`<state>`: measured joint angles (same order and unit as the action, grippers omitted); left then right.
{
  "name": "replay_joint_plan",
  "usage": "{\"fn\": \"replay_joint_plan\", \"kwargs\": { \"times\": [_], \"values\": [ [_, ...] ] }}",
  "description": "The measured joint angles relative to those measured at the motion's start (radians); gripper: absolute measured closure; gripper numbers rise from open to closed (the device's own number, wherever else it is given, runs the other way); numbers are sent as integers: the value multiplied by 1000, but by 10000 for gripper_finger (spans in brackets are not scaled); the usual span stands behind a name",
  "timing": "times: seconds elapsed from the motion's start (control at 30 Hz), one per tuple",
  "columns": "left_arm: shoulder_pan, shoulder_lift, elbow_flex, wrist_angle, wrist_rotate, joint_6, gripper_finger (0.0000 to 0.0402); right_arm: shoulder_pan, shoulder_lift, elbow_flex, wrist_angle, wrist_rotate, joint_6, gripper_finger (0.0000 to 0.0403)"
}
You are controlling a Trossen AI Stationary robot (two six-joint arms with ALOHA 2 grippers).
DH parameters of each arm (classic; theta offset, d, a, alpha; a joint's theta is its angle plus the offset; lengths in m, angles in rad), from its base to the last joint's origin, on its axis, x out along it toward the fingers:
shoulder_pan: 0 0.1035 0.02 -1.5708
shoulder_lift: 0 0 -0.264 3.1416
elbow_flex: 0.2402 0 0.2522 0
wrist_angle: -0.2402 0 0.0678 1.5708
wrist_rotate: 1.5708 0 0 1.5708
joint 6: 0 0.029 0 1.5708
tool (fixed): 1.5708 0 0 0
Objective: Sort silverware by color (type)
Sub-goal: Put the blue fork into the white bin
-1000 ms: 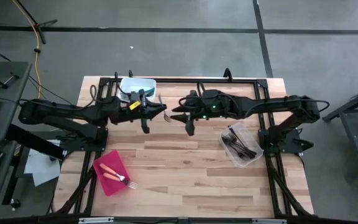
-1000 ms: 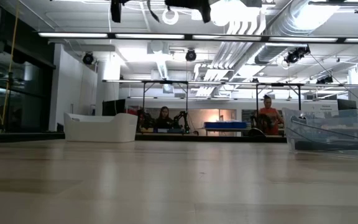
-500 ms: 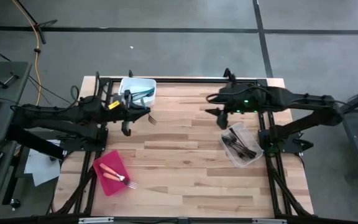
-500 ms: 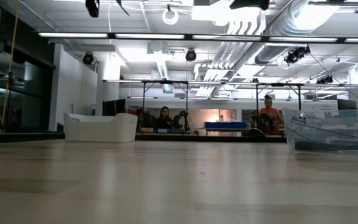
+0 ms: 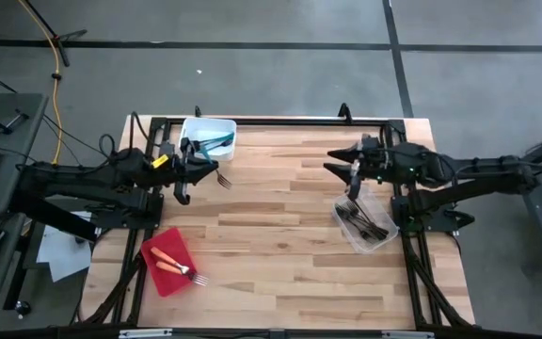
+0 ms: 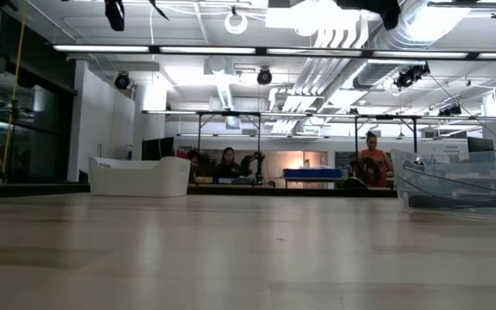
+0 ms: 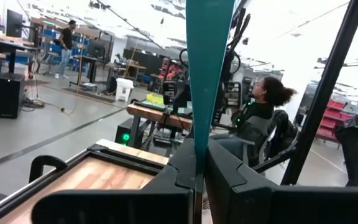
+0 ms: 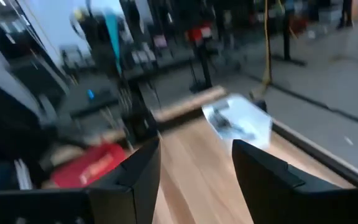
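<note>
The left gripper hangs above the table just beside the white tub, and its fingers are pressed together on the handle of a teal fork; in the left wrist view the same teal handle rises straight between the two dark fingers, so the hold is firm and low on the handle, near the metal neck. I judge that it is held this way, with the tines pointing out over the wood, so that it can be lowered into the white tub, where other teal pieces already lie. The right gripper is beyond the far edge of the clear tub at the right side of the table; its fingers stand well apart and nothing is between them. The dark forks rest together in that clear tub, and the orange-handled forks lie on the red tray near the front left corner (each colour has its own container, which explains the three separate places). The bare wood in the middle of the table shows no loose piece, so the sorting seems almost finished.
</note>
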<state>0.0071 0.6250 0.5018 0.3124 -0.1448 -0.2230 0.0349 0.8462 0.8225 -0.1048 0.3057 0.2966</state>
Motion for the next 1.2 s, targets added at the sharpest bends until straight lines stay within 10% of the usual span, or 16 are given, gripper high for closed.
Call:
{"fn": "replay_joint_plan", "kwargs": {
  "times": [0.9,1.2],
  "values": [
    [0,5,0,-1,21,-18,401,0,-21,-69,190,-115,-204,219],
    [58,88,83,-116,-316,-110,401,0,-21,-69,187,-115,-200,219]
  ]
}}
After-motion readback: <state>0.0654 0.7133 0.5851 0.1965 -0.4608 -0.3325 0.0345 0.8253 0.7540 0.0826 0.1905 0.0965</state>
